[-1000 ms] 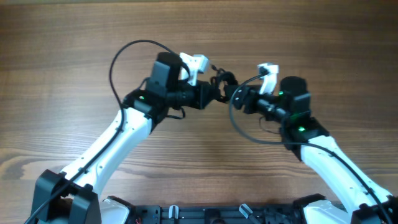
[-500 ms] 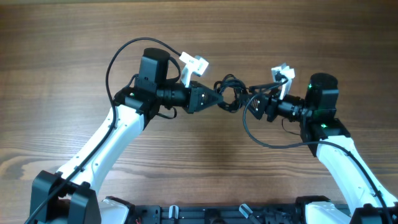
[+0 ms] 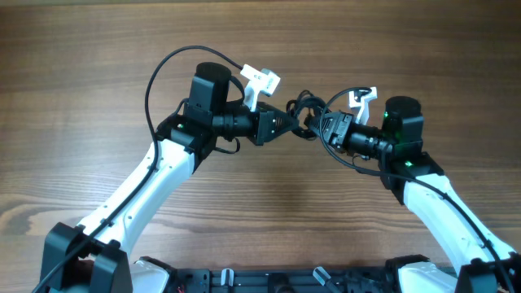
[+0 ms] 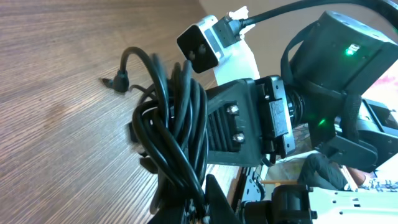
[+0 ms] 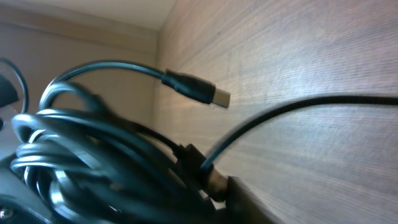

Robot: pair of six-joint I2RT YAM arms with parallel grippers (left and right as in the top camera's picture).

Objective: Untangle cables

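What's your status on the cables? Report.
Left gripper: jaws shut on the cables. Right gripper: at the same tangle, jaws unclear. Cables bunched tight. No obstruction seen.

obstacle: cables (image 3: 304, 106) bunch between left hand (image 3: 291, 122) and right hand (image 3: 317, 124) | free: table (image 3: 81, 65) around

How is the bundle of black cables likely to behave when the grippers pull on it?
Probably floppy: the cables droop in loose loops. Likely light, as the left gripper seems to carry them. The overlapping loops may snag.
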